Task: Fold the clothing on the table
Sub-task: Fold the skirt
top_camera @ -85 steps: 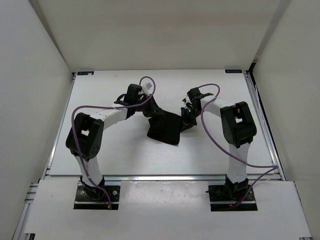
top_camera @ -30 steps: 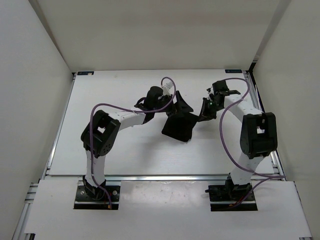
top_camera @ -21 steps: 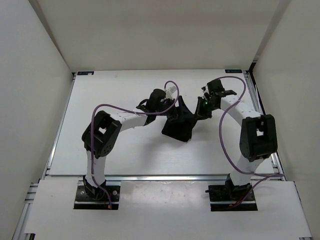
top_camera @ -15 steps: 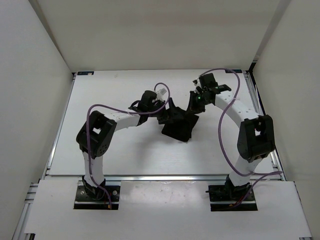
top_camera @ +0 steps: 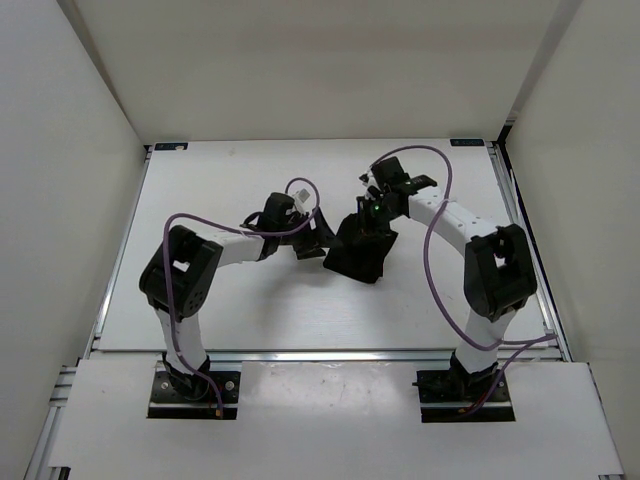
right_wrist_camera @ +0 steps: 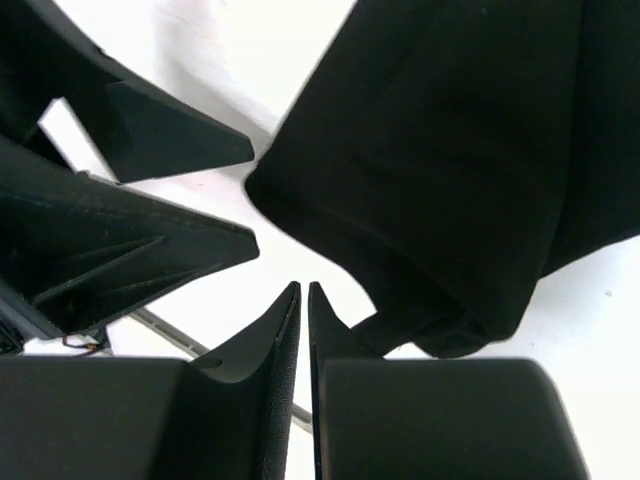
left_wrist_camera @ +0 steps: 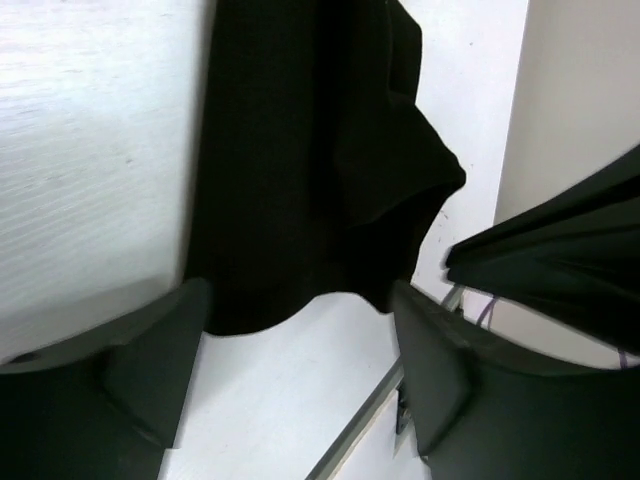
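White table (top_camera: 220,190): cloth (top_camera: 360,255) lies mid-frame, long axis roughly top-to-bottom. Jaws: left gripper (left_wrist_camera: 298,300) wide; right gripper (right_wrist_camera: 304,290) nearly closed, nothing seen between tips.

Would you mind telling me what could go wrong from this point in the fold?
1. The left hand and right hand are very close, and the left hand's fingers show in the right wrist view, so they might collide on the next move.
2. The clothing lies bunched in uneven layers, and the open left hand points straight at it. A push could drag it across the table and spoil the fold.
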`<state>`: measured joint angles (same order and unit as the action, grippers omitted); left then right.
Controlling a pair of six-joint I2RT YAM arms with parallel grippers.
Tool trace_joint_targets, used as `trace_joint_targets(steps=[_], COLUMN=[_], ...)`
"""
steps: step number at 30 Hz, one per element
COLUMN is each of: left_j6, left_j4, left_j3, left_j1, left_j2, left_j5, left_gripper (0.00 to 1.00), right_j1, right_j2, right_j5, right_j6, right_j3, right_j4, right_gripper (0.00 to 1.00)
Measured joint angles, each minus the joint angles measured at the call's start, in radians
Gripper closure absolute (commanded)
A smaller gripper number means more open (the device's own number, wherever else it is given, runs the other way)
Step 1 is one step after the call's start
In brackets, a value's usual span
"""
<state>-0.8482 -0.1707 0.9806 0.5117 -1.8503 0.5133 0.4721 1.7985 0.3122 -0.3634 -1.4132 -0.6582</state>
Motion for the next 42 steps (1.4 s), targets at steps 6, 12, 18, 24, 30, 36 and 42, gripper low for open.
trace_joint_targets(steps=[6, 12, 18, 24, 30, 36, 42], left_j6=[0.061, 0.122, 0.183, 0.215, 0.221, 0.222, 0.22], left_j4=[0.075, 0.182, 0.272, 0.291, 0.296, 0.325, 0.343], left_j3=[0.101, 0.155, 0.196, 0.195, 0.165, 0.152, 0.143], left_j1=[0.054, 0.067, 0.095, 0.123, 0.116, 0.107, 0.109], left_j2=[-0.06, -0.104, -0.117, -0.115, -0.087, -0.064, -0.042], left_j5=[-0.066, -0.154, -0.262, -0.307, -0.32, -0.328, -0.332], left_gripper=[0.63, 0.63, 0.85, 0.87, 0.86, 0.86, 0.86], right_j1=[-0.005, -0.024, -0.085, -0.219, -0.29, -0.161, -0.015], right_j2=[0.089, 0.155, 0.214, 0.221, 0.172, 0.078, 0.134], right_j5=[0.01, 0.011, -0.024, -0.112, -0.246, -0.219, -0.123], right_j6=[0.013, 0.034, 0.052, 0.053, 0.069, 0.087, 0.096], right_j3=[0.0, -0.022, -0.116, -0.15, -0.112, -0.161, -0.313], right_j4=[-0.026, -0.046, -0.045, -0.024, -0.043, -0.08, -0.093], right_gripper=[0.89, 0.89, 0.9, 0.89, 0.88, 0.87, 0.86])
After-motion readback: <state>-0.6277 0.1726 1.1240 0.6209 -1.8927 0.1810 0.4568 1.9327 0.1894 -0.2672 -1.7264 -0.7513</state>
